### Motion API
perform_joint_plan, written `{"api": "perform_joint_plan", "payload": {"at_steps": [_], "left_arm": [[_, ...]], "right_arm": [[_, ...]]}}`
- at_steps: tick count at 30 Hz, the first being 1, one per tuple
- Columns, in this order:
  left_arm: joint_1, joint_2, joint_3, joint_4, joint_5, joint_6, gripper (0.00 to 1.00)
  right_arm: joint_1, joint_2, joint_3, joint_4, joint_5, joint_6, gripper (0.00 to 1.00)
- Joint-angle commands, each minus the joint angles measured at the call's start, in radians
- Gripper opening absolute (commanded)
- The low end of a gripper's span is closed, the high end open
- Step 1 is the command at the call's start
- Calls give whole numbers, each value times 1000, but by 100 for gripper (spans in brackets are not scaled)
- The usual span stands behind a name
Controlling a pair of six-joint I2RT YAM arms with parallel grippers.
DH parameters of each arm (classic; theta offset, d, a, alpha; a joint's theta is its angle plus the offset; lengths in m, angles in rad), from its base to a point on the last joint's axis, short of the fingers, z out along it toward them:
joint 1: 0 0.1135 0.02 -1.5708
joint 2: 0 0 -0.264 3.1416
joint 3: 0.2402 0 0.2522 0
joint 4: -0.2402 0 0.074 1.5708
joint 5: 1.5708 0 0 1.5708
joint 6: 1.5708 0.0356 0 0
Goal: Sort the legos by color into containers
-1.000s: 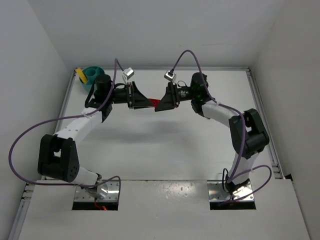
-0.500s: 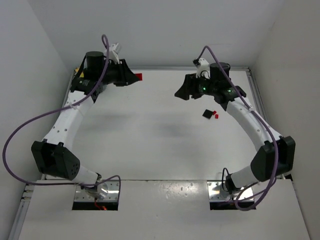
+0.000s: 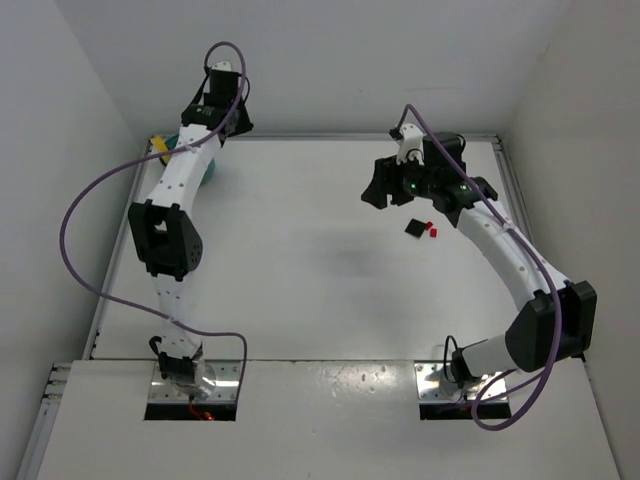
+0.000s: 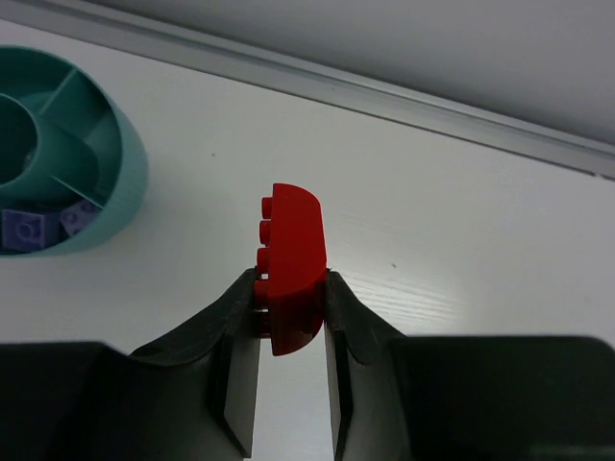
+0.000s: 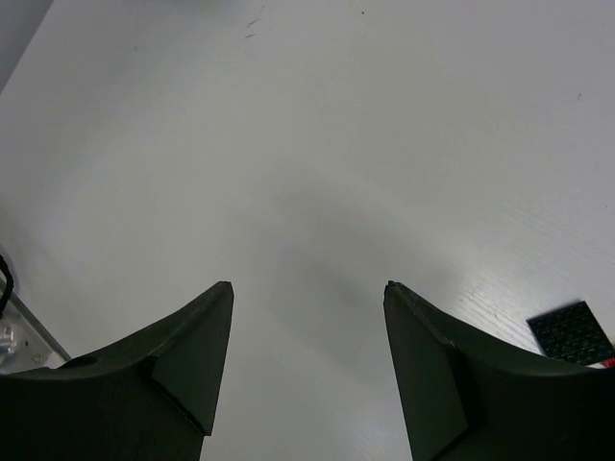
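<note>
One red lego brick (image 4: 293, 230) sits pinched in the left tool (image 4: 291, 283), teal divided bowl (image 4: 123, 178) off its left; right tool (image 5: 307, 286) gapes wide, empty, black brick (image 5: 574, 331) beside it.

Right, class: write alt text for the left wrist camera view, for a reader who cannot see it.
A curved red lego is clamped between the two black fingers of the left end effector, over a white table. At the left edge sits a divided teal bowl, apart from the brick, with purple legos in one compartment.
</note>
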State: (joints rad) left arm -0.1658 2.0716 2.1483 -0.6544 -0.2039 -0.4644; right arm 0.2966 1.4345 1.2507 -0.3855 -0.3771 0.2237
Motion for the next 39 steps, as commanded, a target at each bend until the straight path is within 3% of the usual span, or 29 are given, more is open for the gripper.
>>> {"api": "perform_joint_plan", "payload": {"at_steps": [1, 11, 16, 21, 39], "left_arm": [[34, 44, 122, -10, -152, 36, 0], [124, 208, 315, 70, -115, 174, 0], [146, 219, 278, 70, -124, 214, 0], [219, 237, 263, 70, -52, 144, 0], [229, 295, 245, 70, 41, 153, 1]], "right_arm": [[-5, -3, -14, 28, 0, -21, 64], [-14, 17, -27, 28, -22, -21, 66], [-14, 17, -37, 37, -31, -21, 66], [-14, 17, -37, 37, -51, -21, 66], [-14, 26, -46, 46, -60, -21, 66]]}}
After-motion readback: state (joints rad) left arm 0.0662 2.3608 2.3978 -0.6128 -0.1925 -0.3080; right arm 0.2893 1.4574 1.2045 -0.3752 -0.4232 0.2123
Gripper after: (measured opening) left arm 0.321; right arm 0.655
